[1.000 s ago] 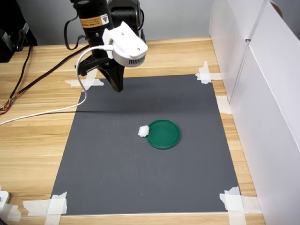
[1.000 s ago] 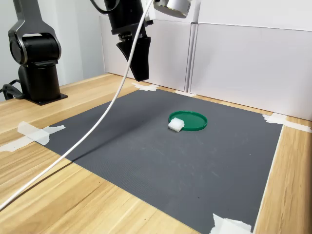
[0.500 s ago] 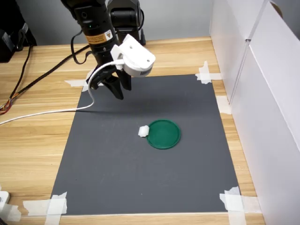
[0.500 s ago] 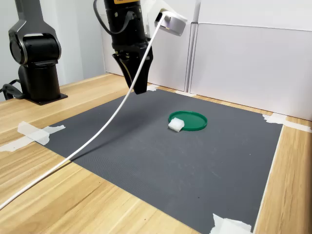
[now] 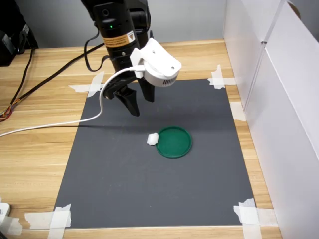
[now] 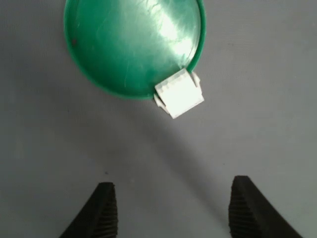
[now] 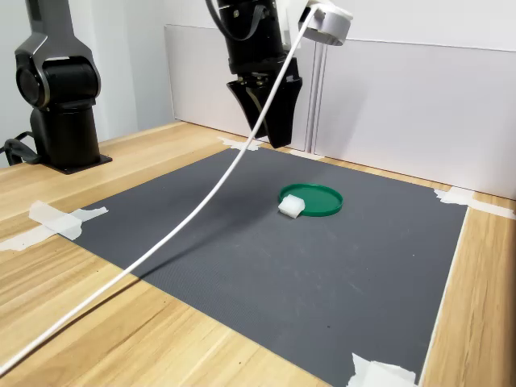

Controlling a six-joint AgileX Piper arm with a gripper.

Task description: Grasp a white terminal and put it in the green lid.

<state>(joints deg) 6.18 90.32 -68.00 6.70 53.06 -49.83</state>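
Hanging above the dark mat [image 5: 149, 189], the gripper [image 5: 141, 103] points downward, jaws spread apart and holding nothing. To its right in the first exterior view, the white terminal [image 5: 152, 139] lies on the mat, touching the green lid [image 5: 174, 142]. All three views show the terminal [image 6: 179, 93] overlapping the rim of the otherwise bare lid [image 6: 129, 44].

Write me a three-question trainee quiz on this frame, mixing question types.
1. True or false: the white terminal lies fully inside the green lid.
2. The pincer is: A) open, B) shut on the terminal.
3. Fill in: both objects rest on a dark grey ____.

Key: 1 false, it leans against the lid's rim from outside. 2 A, it hangs open and empty above the mat. 3 mat.
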